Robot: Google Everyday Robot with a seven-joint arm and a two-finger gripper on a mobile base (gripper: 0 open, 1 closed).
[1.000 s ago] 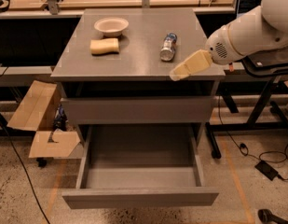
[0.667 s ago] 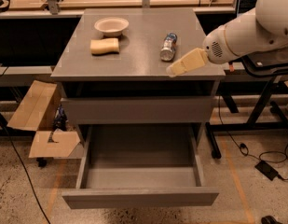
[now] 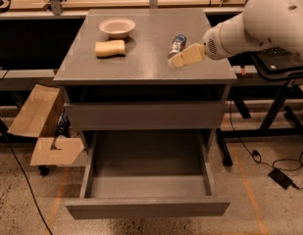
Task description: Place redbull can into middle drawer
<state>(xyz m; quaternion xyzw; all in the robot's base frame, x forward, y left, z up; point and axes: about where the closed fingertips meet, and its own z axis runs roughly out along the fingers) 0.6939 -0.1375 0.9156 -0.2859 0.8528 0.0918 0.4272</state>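
Note:
The redbull can [image 3: 178,44] lies on its side on the grey cabinet top [image 3: 141,62], right of centre. My gripper [image 3: 178,60] hovers over the cabinet top just in front of the can's near end, reaching in from the right on the white arm [image 3: 259,26]. The middle drawer [image 3: 147,180] is pulled out wide at the bottom; its box holds nothing. The grey drawer front above it [image 3: 145,115] is closed.
A beige bowl [image 3: 117,27] and a tan sponge [image 3: 110,48] sit on the cabinet top's left half. An open cardboard box [image 3: 43,131] stands on the floor at the left. Black table legs and cables [image 3: 268,165] are on the right.
My gripper has moved left and away from the cabinet's front edge, closing in on the can's near end. The can, the bowl, the sponge and the drawer have not moved.

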